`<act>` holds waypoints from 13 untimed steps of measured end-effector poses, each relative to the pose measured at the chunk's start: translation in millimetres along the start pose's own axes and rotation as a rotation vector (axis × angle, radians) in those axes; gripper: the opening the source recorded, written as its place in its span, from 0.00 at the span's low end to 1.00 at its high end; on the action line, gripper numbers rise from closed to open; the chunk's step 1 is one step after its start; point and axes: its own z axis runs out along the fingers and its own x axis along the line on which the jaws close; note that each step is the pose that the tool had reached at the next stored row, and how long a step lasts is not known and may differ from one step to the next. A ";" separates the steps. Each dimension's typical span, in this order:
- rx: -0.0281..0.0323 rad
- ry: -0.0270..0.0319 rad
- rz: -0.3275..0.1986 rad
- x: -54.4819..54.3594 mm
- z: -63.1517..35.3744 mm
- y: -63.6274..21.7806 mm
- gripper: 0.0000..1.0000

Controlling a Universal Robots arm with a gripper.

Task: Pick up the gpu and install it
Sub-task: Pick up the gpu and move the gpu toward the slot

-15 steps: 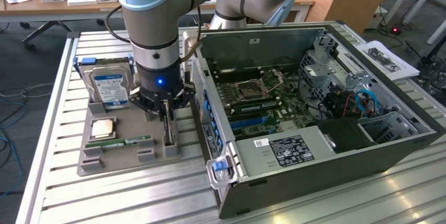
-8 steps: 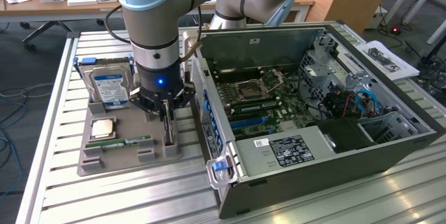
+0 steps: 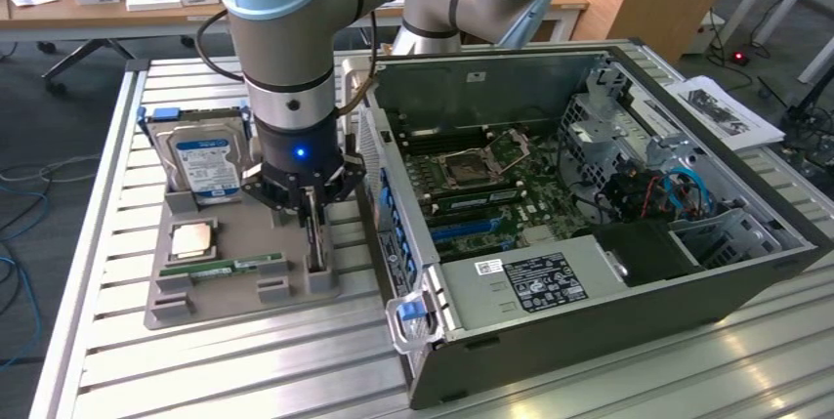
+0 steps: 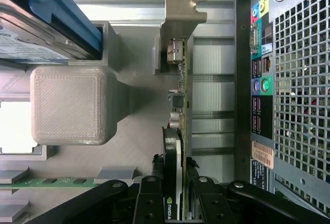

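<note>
— GPU [image 4: 172, 152] location?
— Standing on edge in the grey tray [image 3: 222, 294] beside the computer case [image 3: 587, 272], with the gripper [image 4: 174, 185] clamped across its faces.
— Good handling?
— Probably a straight vertical lift, so the metal bracket [image 4: 178, 22] clears its slot without tilting.

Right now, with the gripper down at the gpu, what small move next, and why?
Probably a short, straight lift once grip is confirmed: the gripper sits on the gpu, which stands on edge in the grey holder, close beside the case.
</note>
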 end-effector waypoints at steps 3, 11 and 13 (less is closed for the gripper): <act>-0.0001 0.0000 0.000 0.0 0.0 0.0 0.27; -0.0001 0.0000 0.000 -0.1 -3.4 0.2 0.27; -0.0002 -0.0002 0.000 -0.1 -3.8 0.2 0.27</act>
